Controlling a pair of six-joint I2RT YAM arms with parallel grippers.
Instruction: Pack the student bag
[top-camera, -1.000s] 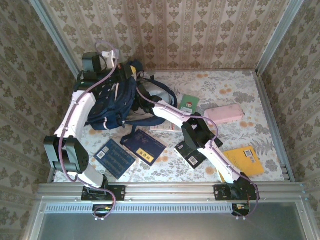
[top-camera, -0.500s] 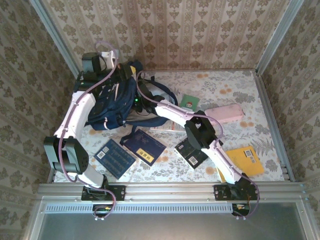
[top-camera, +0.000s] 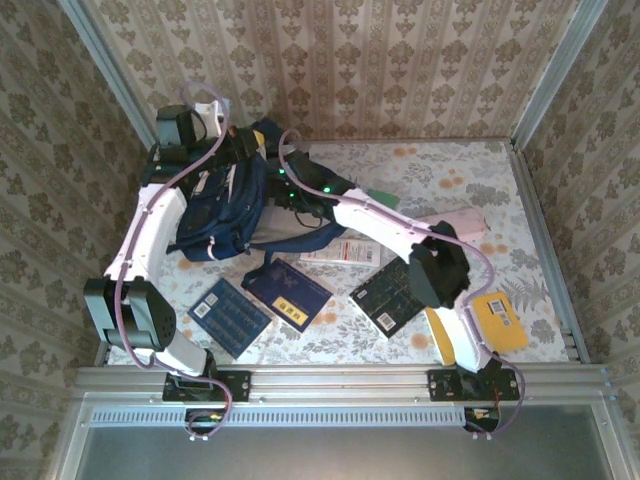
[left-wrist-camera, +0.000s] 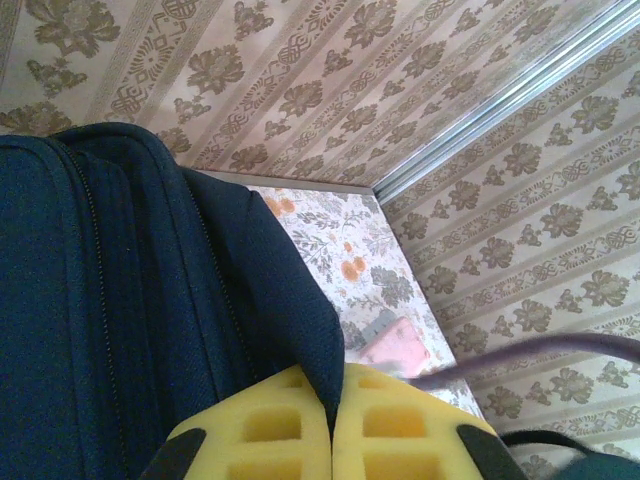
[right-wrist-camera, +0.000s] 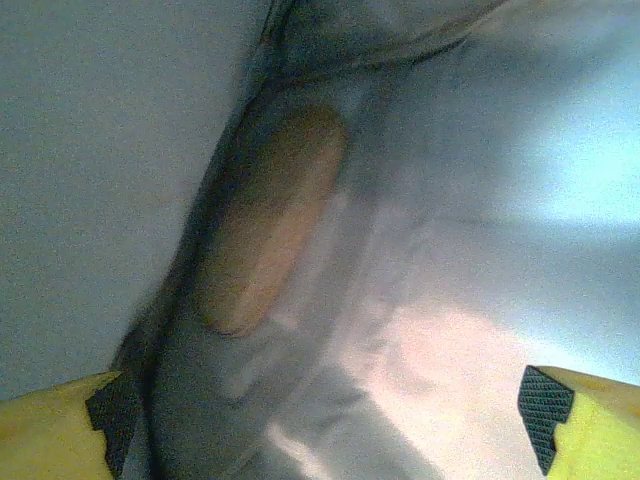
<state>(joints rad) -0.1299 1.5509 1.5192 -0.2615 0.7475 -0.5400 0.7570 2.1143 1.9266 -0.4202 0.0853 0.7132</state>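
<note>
Floral-print tabletop (top-camera: 470, 170) up front, and along its near edge lie a flat dark-blue book (top-camera: 232, 316), a navy book with a pale label (top-camera: 288, 292), a black book (top-camera: 385, 298) and a yellow book (top-camera: 497, 320) tucked partly under the right arm. Further back, the right gripper (right-wrist-camera: 320, 410) has its fingers spread wide, gripping nothing, at the mouth of the large navy-blue fabric backpack (top-camera: 222, 205) slumped at the far left, blurred grey lining ahead of it. Farthest back, the left gripper (left-wrist-camera: 332, 420) is pinched tight on a fold of the bag's navy fabric, with a pink pencil case (top-camera: 462, 222) well off to the right.
</note>
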